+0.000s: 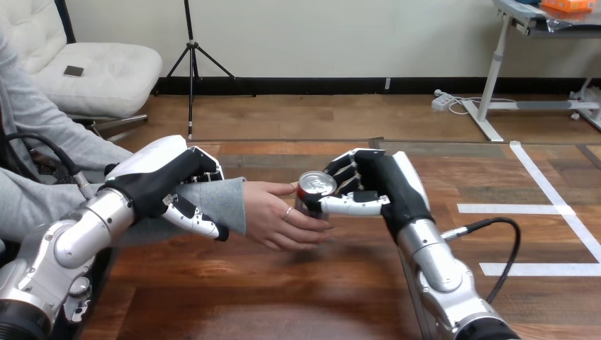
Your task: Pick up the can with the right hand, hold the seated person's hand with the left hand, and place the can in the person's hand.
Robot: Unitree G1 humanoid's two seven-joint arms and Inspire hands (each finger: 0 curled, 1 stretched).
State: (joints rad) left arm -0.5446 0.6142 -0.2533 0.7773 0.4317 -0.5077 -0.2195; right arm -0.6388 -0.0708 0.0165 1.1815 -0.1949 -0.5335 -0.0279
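One can (315, 190), two robot hands, one person's hand (276, 216), one wooden table (248, 297).

Can: upright, silver top end facing up, held over the middle of the table. Right hand (393, 188) is closed around it, with the thumb lying across the can's near side and the fingers (346, 167) wrapped behind its far side. The person's hand comes in from the view's left, palm toward the can, and touches the can as well: one finger reaches to the can's upper rim, and the others curve under its base. Both the right hand and the person's hand are on the can.

Left hand (152, 180): clasped round the person's wrist (230, 202) over the grey sleeve, fingers over the top, thumb underneath.

Contents: whether the can is opened, or what is in it, cannot be made out from the top.

Hidden or cut off: the can's lower half sits behind the right thumb and the person's fingers. The sleeve and the left hand cover the wrist itself. Both silver forearms run out of the bottom edge.
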